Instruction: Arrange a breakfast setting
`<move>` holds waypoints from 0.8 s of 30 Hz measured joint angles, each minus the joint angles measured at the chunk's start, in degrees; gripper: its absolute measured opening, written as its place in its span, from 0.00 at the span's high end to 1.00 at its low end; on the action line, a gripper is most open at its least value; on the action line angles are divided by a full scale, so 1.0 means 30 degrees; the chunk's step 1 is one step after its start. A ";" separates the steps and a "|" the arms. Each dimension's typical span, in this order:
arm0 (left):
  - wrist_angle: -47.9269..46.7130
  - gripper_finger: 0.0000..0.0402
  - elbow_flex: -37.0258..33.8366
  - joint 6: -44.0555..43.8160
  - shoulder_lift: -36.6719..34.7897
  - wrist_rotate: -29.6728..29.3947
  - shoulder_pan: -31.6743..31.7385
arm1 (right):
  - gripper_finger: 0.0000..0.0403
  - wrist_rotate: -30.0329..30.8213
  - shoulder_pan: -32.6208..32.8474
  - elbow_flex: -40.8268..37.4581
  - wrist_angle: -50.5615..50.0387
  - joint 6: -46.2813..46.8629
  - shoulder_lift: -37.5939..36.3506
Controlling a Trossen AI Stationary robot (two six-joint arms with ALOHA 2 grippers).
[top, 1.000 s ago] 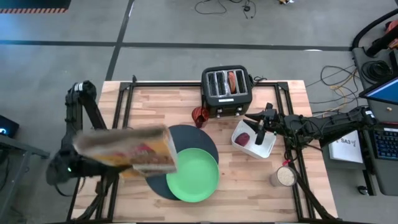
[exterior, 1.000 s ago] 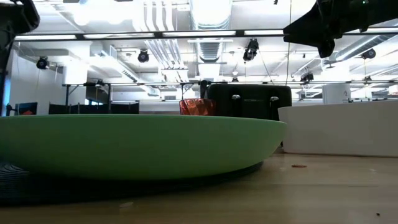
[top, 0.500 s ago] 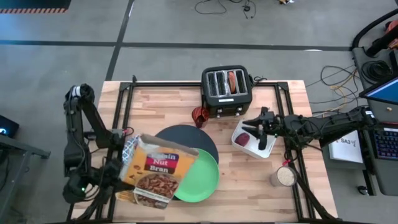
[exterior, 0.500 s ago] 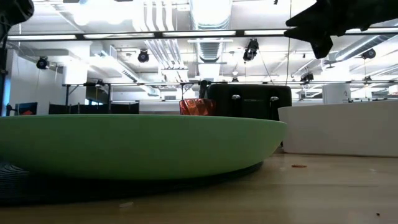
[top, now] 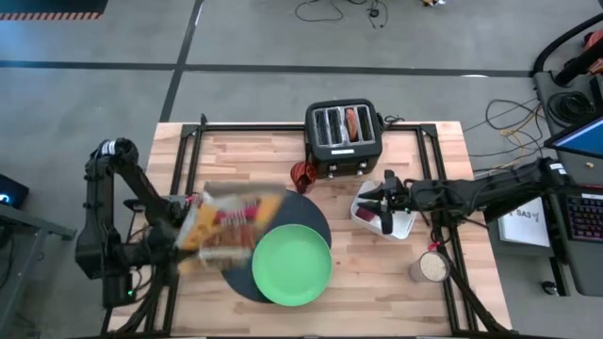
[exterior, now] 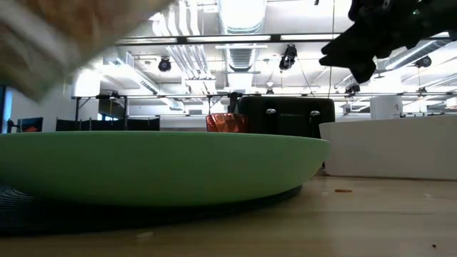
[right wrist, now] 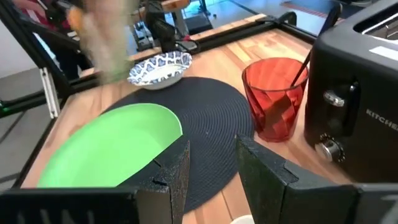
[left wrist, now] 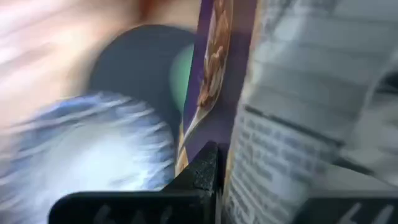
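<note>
I am clamping cereal box [top: 226,229] in left pincer [top: 185,231], box blurred, long axis running toward 3 o'clock over black mat [top: 283,209] edge. Patterned bowl [right wrist: 160,69] sitting beneath box, at mat's 9 o'clock. Lime-green plate [top: 291,266] lying empty on mat. Right pincer [top: 387,203] hovering part-open, holding nothing, over white tray [top: 407,224] carrying dark-red lump [top: 366,212].

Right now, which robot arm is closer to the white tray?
The right. Its gripper hangs right over the white rectangular tray. The left gripper is far across the round black mat, holding a cereal box.
</note>
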 joint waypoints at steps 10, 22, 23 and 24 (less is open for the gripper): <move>0.0529 1.00 -0.0911 0.0106 0.0530 0.5986 0.0855 | 0.70 0.0027 -0.0051 0.0000 0.1739 -0.0728 0.1043; 0.0294 1.00 0.1248 0.2593 -0.0081 -0.1583 0.0923 | 0.70 0.0247 -0.0051 0.0000 0.1663 -0.1025 0.1014; 0.0304 1.00 0.1441 0.3073 -0.0190 -0.2105 0.0999 | 0.70 0.0450 -0.0051 0.0000 0.1658 -0.1025 0.1007; 0.0313 1.00 0.1571 0.3537 -0.0305 -0.2489 0.1123 | 0.70 0.0559 -0.0051 0.0000 0.1661 -0.1025 0.1007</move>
